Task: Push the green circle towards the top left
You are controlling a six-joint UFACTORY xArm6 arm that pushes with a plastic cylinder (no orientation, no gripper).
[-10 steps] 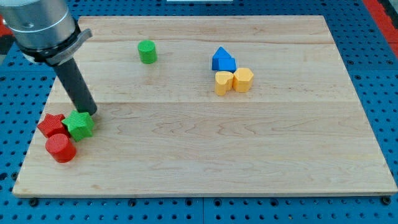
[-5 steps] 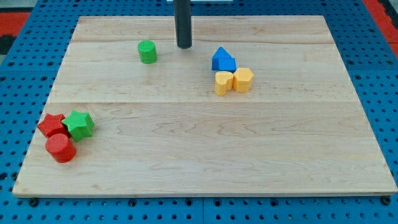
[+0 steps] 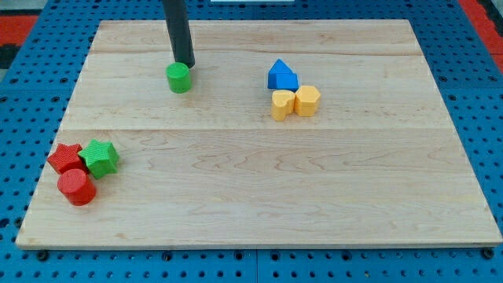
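The green circle (image 3: 178,78), a small green cylinder, stands on the wooden board (image 3: 259,181) in its upper left part. My dark rod comes down from the view's top and my tip (image 3: 184,64) is just above and slightly right of the green circle, touching or nearly touching its upper right edge.
A blue block (image 3: 282,75) sits right of centre near the top, with two yellow blocks (image 3: 282,104) (image 3: 307,101) just below it. At the lower left a red star (image 3: 64,157), a green star-like block (image 3: 100,157) and a red cylinder (image 3: 77,188) cluster together.
My rod moved from beside the green star-like block to the green circle's upper right. The green circle has shifted a little left and down. The other blocks have not moved.
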